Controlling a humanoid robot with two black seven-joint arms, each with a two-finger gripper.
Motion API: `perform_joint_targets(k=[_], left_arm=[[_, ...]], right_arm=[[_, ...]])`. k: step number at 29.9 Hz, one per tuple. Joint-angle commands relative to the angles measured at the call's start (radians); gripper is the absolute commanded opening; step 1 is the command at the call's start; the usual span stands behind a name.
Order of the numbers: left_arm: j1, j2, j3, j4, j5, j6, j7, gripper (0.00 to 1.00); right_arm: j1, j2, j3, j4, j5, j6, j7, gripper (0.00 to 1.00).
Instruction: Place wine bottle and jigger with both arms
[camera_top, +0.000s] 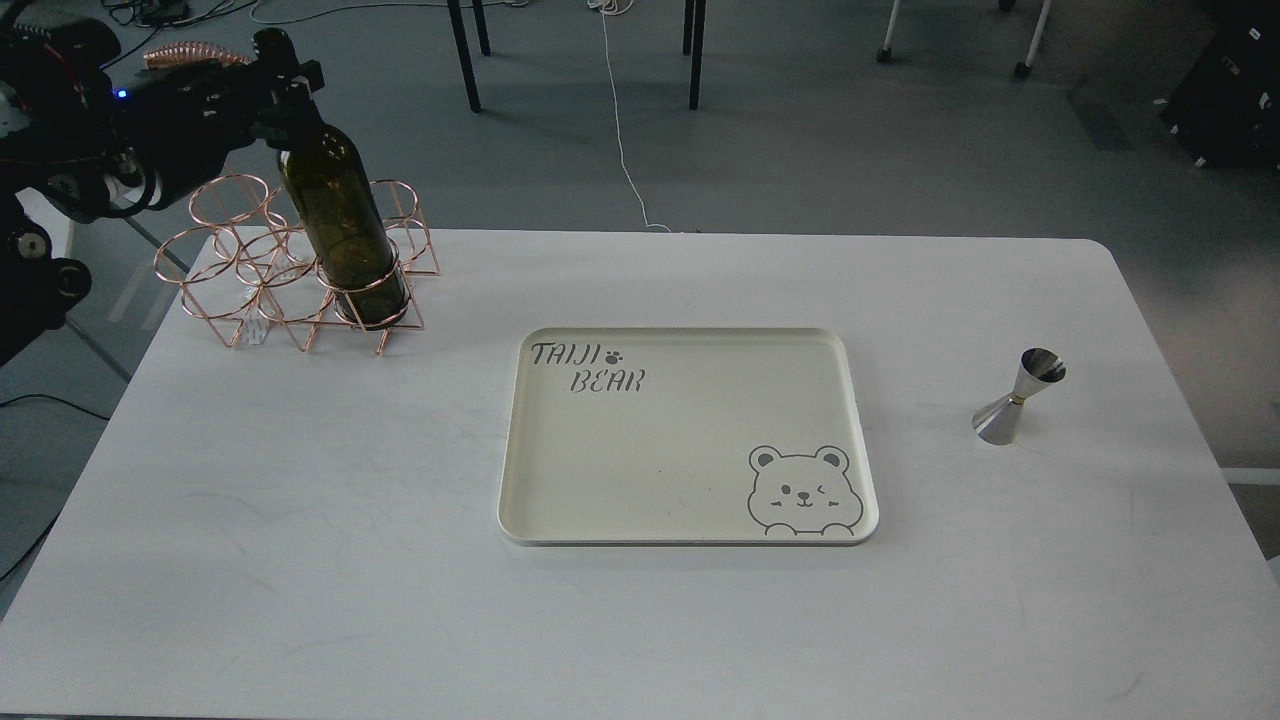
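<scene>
The dark olive-green wine bottle (340, 220) stands nearly upright with its base inside a front ring of the copper wire rack (240, 270) at the table's far left. My left gripper (283, 92) is shut on the bottle's neck, coming in from the upper left. The steel jigger (1018, 396) stands upright on the table at the right, apart from everything. My right arm and gripper are out of view.
A cream tray (560, 480) with a bear drawing and "TAIJI BEAR" lettering lies in the middle of the white table (300, 560). Chair legs and a cable are on the floor beyond the far edge.
</scene>
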Motion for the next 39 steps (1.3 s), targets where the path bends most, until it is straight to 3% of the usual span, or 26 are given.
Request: perform_joint_targets(k=[1, 7, 10, 13, 15, 18, 28, 36, 39], left_arm=[[0.003, -0.008, 0.011, 0.001, -0.001, 0.031, 0.000, 0.37], [0.005, -0.011, 0.011, 0.001, -0.001, 0.034, 0.000, 0.56], [0.003, -0.011, 0.010, 0.001, -0.003, 0.036, 0.002, 0.75], [0.003, -0.011, 0.004, 0.001, -0.004, 0.037, 0.000, 0.79], [0.002, -0.009, -0.009, 0.001, -0.018, 0.039, 0.002, 0.86], [-0.005, 0.000, -0.025, 0.004, -0.168, 0.070, 0.003, 0.93], [-0.014, 0.046, -0.059, 0.169, -0.867, 0.085, -0.049, 0.97], [-0.006, 0.084, -0.056, 0.198, -1.282, 0.065, -0.051, 0.98], [-0.003, 0.078, -0.058, 0.235, -1.433, 0.041, -0.070, 0.98]], right_arm=[[-0.001, 0.000, 0.002, 0.000, 0.000, 0.000, 0.000, 0.95], [-0.002, 0.000, 0.000, 0.000, 0.000, 0.000, 0.000, 0.95], [-0.002, 0.000, 0.000, 0.000, 0.000, 0.000, 0.000, 0.95], [-0.002, 0.000, 0.000, 0.000, 0.000, 0.000, 0.000, 0.95], [-0.002, 0.000, 0.000, 0.000, 0.000, 0.000, 0.000, 0.95], [-0.002, -0.003, 0.003, 0.000, 0.000, 0.003, 0.000, 0.95], [-0.004, -0.011, 0.008, 0.000, 0.000, 0.005, -0.002, 0.99], [-0.010, -0.014, 0.042, -0.037, 0.001, -0.003, 0.000, 0.99], [-0.013, -0.003, 0.088, -0.086, 0.003, -0.003, 0.000, 0.99]])
